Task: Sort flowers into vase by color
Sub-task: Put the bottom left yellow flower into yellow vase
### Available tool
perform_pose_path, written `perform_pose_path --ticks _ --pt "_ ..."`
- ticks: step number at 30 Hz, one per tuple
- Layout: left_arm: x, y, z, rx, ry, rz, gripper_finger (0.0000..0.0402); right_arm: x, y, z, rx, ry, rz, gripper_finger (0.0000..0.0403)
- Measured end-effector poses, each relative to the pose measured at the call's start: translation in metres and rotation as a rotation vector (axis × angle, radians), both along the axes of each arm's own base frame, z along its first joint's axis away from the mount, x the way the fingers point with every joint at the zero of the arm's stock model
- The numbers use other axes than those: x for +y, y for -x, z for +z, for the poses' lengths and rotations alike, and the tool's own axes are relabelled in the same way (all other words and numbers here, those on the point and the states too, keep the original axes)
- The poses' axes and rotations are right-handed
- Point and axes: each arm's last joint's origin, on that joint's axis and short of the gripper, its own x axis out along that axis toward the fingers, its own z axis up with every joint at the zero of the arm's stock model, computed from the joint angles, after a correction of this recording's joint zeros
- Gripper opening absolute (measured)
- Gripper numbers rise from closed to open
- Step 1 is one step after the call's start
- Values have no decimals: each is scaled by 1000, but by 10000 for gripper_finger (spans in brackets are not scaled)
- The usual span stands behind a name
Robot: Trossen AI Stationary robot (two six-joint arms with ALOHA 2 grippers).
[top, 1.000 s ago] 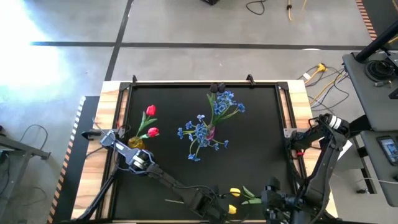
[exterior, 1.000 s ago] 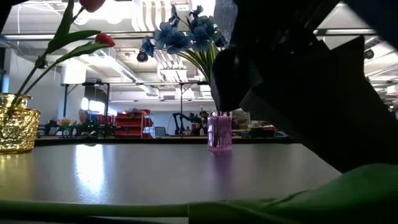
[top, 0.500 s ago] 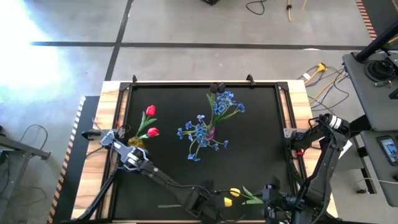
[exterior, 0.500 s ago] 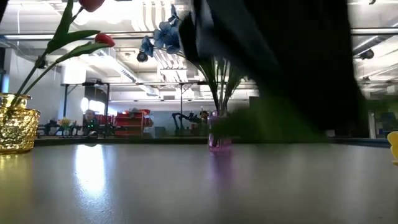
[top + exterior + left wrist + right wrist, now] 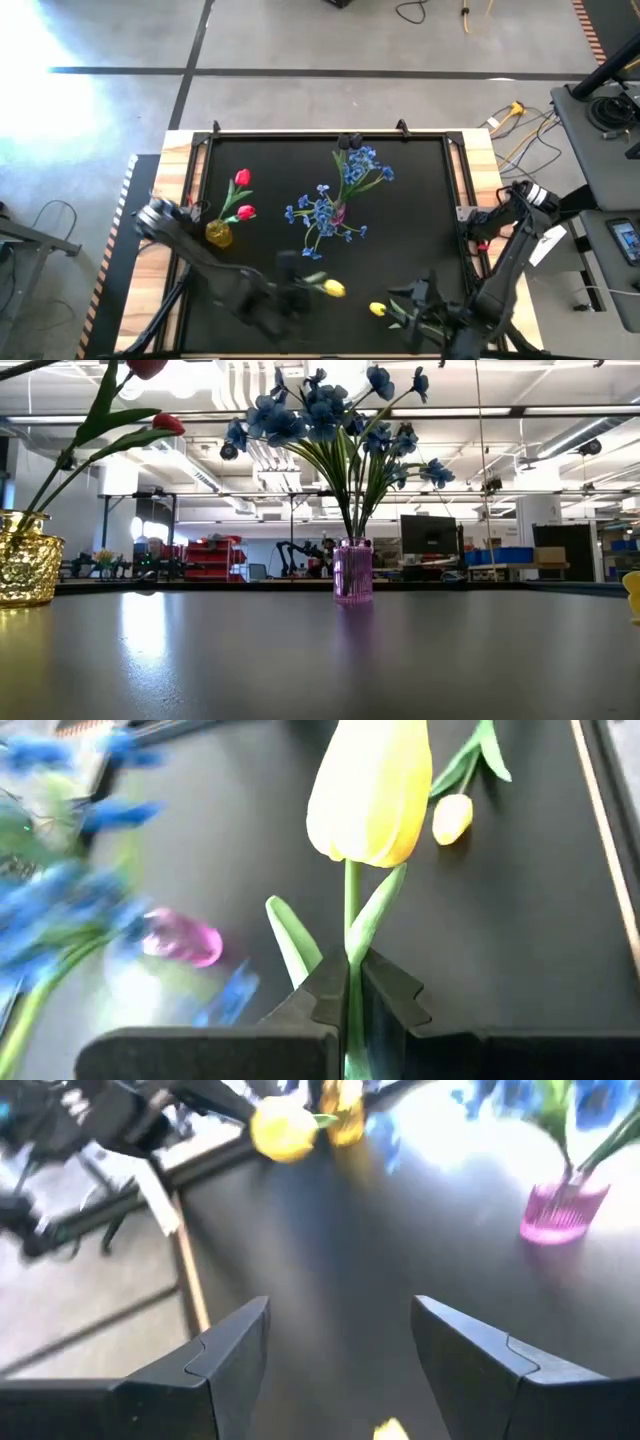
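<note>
My left end effector (image 5: pixel 348 1010) is clamped tight on the thin green stem of a yellow tulip (image 5: pixel 372 790). The stem runs straight up between my two dark, angular fingers (image 5: pixel 318 1000), and the smooth, waxy, egg-shaped head stands just past their tips, with a narrow pointed leaf splaying off to one side. From above, this tulip (image 5: pixel 333 289) hangs over the near middle of the counter (image 5: pixel 420 190), a flat matte black surface edged with pale wood planks.

A second yellow tulip (image 5: pixel 378 309) lies flat on the counter nearby, its stem and leaves pointing toward my right end effector (image 5: pixel 340 1350). That one is spread wide and grips nothing, hovering low over the near right part of the counter with the fallen bloom just beside it.

Beyond my held tulip stands a small ribbed pink vase (image 5: pixel 352 572), translucent and cylindrical, filled with blue flowers (image 5: pixel 325 415) on slender green stems that fan outward. Well to its left sits a squat, dimpled gold vase (image 5: pixel 25 568), glassy and shiny, holding two red tulips (image 5: pixel 242 195) with long leaning stems. Among the blue flowers in the pink vase stand two dark-headed blooms (image 5: pixel 349 141).
</note>
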Motion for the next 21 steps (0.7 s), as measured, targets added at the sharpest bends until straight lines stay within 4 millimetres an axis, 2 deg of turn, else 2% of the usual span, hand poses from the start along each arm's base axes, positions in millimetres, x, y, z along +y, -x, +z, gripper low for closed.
perform_pose_path --ticks 6,11,16,21 --pt "43 78 37 -252 114 -60 0 -20 -41 9 -83 23 -68 233" --pt "85 136 57 -471 185 -137 0 -38 -76 24 -175 74 -70 233" --pt "128 194 60 -587 223 -169 0 -58 -100 36 -252 89 -117 233" --pt "164 233 62 -712 225 -216 0 -70 -111 40 -310 13 -185 233"
